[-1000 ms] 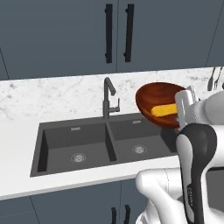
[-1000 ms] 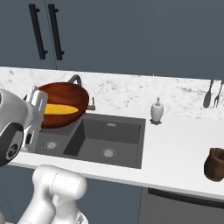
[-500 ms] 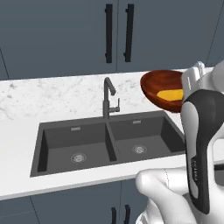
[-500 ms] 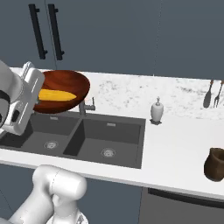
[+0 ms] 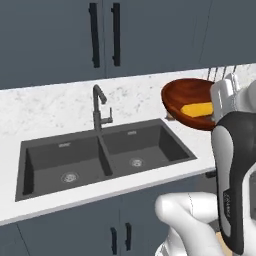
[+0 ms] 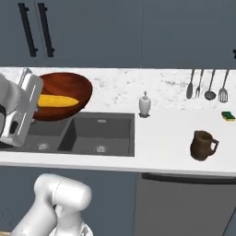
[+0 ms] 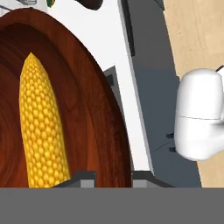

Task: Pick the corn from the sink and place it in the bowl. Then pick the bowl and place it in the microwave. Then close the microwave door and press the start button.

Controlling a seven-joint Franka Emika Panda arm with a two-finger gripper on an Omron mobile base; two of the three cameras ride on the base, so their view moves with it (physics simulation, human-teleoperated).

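Yellow corn (image 7: 41, 127), reddish-brown bowl (image 5: 187, 95), dark grey sink (image 5: 100, 155), white-marbled counter (image 6: 170, 133).

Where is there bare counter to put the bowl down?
Bare counter lies between the sink and the brown mug, and left of the basins. The far right is crowded: mug, sponge, hanging utensils.

dark blue cabinets (image 5: 150, 35) above a white marble counter (image 6: 170, 133)

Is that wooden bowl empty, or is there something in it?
Not empty. The corn lies inside the bowl, which the gripper holds by its rim, lifted above the sink.
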